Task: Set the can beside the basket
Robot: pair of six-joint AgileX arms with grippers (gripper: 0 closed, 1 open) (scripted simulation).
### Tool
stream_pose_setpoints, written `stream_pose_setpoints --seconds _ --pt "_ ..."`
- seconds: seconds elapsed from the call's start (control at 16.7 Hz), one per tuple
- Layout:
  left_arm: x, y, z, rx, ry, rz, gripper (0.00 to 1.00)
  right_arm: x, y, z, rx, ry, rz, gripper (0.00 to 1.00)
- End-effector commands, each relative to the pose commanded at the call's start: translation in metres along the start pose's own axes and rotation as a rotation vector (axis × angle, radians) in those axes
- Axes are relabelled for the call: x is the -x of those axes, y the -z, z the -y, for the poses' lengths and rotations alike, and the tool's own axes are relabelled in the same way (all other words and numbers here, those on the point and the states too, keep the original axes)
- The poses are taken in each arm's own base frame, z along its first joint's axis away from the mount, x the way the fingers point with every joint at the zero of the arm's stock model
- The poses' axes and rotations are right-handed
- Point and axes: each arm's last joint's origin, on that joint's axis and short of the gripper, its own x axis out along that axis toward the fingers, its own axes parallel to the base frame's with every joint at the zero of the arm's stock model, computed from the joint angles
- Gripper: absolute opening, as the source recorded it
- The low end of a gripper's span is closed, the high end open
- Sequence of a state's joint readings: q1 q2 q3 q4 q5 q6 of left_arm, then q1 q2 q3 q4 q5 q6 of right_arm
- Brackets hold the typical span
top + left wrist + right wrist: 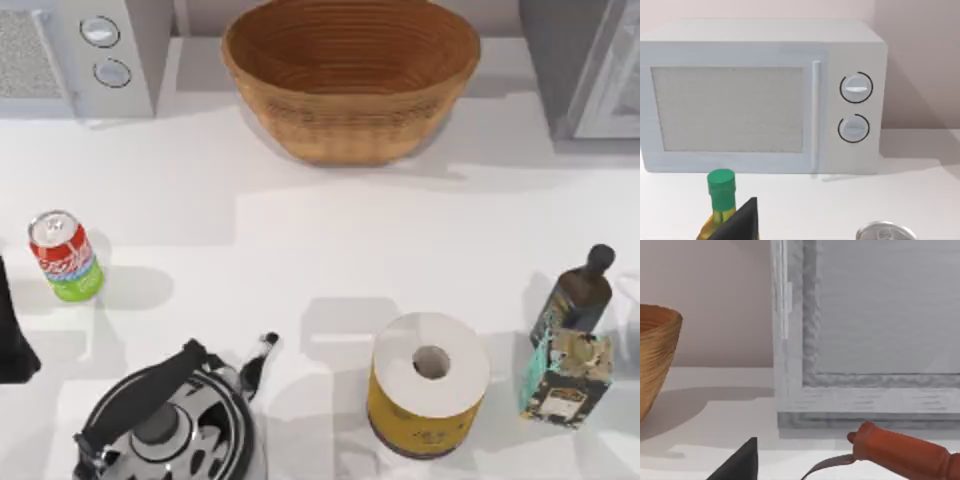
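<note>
The can [65,256], red above and lime green below with a silver top, stands upright at the left of the table. The wide woven basket [350,75] sits far off at the back centre, and its brown wall [655,355] shows in the right wrist view. My left arm [12,340] is a dark shape at the table's left edge, just in front of the can and apart from it. A dark part of my left gripper [740,222] shows in the left wrist view, with the can's silver top [885,232] close by. A dark part of my right gripper [740,462] shows in the right wrist view.
A white microwave [85,55] stands at the back left and a grey appliance [590,65] at the back right. Along the front are a kettle [170,420], a yellow-wrapped paper roll [428,385] and a dark bottle [572,340]. A green-capped bottle [720,205] and an orange handle [905,452] lie near the grippers.
</note>
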State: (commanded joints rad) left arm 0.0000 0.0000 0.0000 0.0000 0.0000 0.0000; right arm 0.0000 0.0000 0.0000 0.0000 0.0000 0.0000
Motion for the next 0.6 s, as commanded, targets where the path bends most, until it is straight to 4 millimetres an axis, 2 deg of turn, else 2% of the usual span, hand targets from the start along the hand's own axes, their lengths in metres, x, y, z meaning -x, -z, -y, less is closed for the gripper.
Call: stream_pose_setpoints --seconds 0.18,0.3,0.48,0.6 --pt "0.000 -0.002 0.000 -0.005 0.000 -0.008 1.00 0.000 0.000 0.000 0.000 0.000 0.000 1.00" --pt "0.000 -0.011 0.000 -0.030 0.001 -0.050 1.00 0.000 0.000 0.000 0.000 0.000 0.000 1.00" --pt "-0.005 -0.039 0.001 -0.098 0.016 -0.168 1.00 0.000 0.000 0.000 0.000 0.000 0.000 1.00" --pt "-0.016 -0.062 0.002 -0.159 0.038 -0.287 1.00 0.000 0.000 0.000 0.000 0.000 0.000 1.00"
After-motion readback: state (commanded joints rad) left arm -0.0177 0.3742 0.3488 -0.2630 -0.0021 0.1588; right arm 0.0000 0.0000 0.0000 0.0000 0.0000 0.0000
